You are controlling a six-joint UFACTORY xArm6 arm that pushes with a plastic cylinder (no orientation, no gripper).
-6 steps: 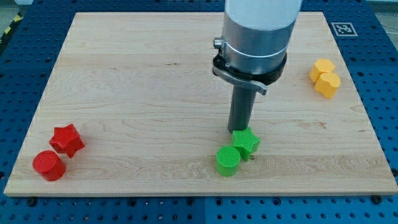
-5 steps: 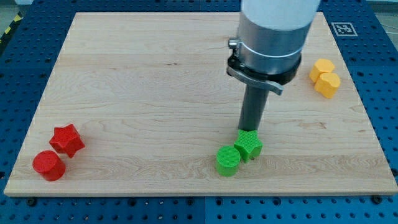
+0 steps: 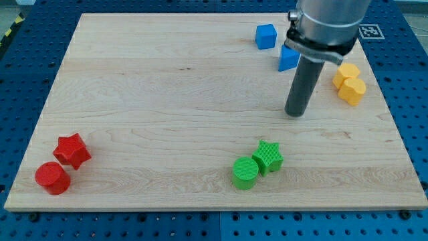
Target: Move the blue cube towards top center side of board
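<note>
The blue cube [image 3: 265,36] sits near the view's top edge, right of centre. A second blue block [image 3: 287,59], wedge-like, lies just below and right of it, partly hidden by the arm. My tip [image 3: 295,114] rests on the board below both blue blocks, well apart from the cube and to the left of the yellow blocks.
Two yellow blocks [image 3: 350,83] sit together at the view's right. A green star [image 3: 268,156] and a green cylinder [image 3: 245,173] touch near the bottom centre. A red star [image 3: 71,150] and a red cylinder [image 3: 52,177] lie at the bottom left.
My tip has moved up and to the right, away from the green star. The arm no longer hides the two blue blocks. The green star sits slightly further right than before.
</note>
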